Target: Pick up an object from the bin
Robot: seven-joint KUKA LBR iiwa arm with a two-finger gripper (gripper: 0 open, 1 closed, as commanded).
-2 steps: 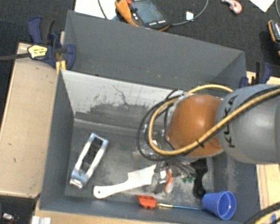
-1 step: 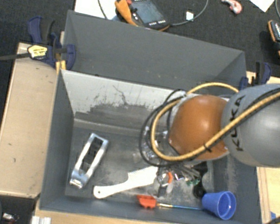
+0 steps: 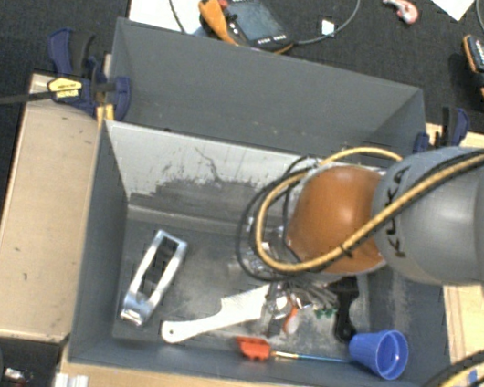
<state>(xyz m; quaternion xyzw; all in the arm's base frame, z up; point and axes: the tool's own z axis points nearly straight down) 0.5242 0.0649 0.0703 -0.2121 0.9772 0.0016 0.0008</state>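
Observation:
My gripper [image 3: 281, 309] hangs low near the front of the bin, right of the middle, just under the arm's wrist. It is directly over the broad end of a white plastic spatula [image 3: 217, 316], which lies slanted with its handle pointing front-left. A small brush with an orange head [image 3: 255, 349] and a thin blue handle lies along the front wall just below the gripper. A black object [image 3: 346, 315] stands close on the gripper's right, partly hidden by the wrist.
A blue plastic cup [image 3: 379, 353] lies on its side in the front right corner. A clear and silver tape dispenser [image 3: 154, 278] lies at the front left. The arm and its cables cover the right middle of the bin.

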